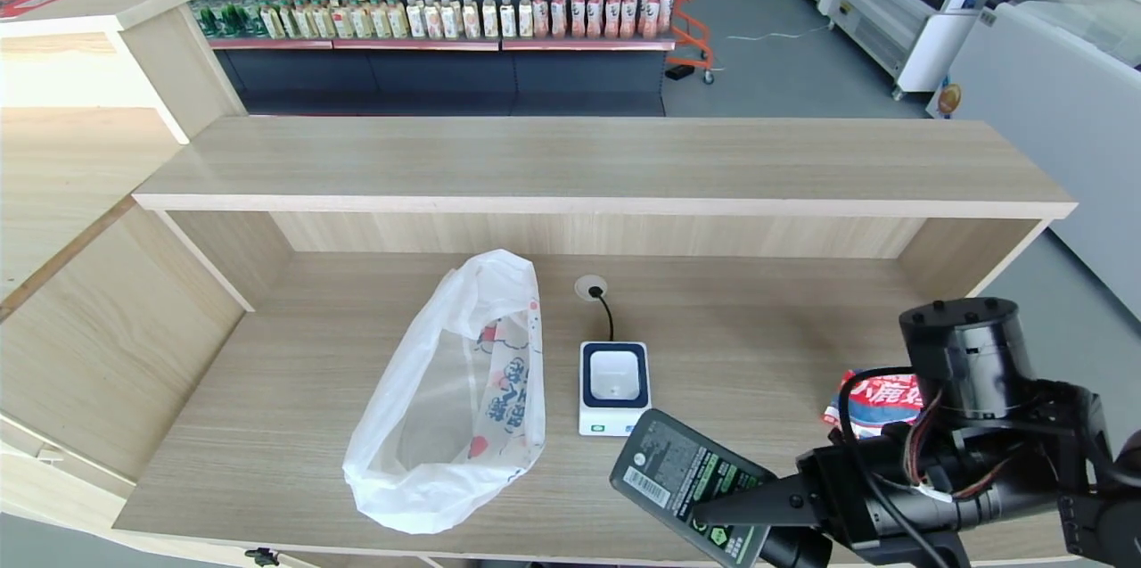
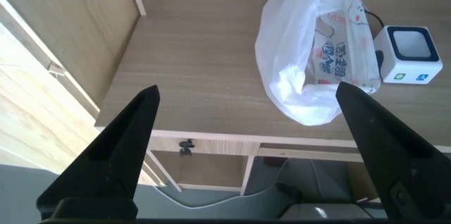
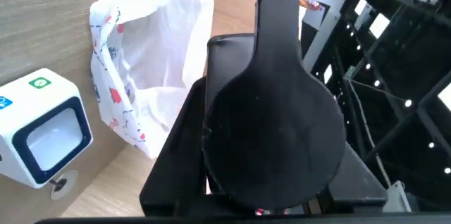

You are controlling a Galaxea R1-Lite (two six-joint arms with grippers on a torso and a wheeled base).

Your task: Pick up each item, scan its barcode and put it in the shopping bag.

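Lower counter [image 1: 294, 390]: shopping bag [image 1: 455, 399] lies left of centre. Scanner [image 1: 613, 385] stands just right of the bag, and its cable [image 1: 606, 314] runs back to a grommet [image 1: 590, 286] near the rear wall. Flat packet [image 1: 677, 474], in the right gripper [image 1: 709, 514], is over the near edge, right of and before the scanner. Second packet [image 1: 878, 399] lies far right, partly hidden by the arm. Raised ledge [image 1: 606, 162] stands behind, with bottle shelves [image 1: 428, 15] beyond it.
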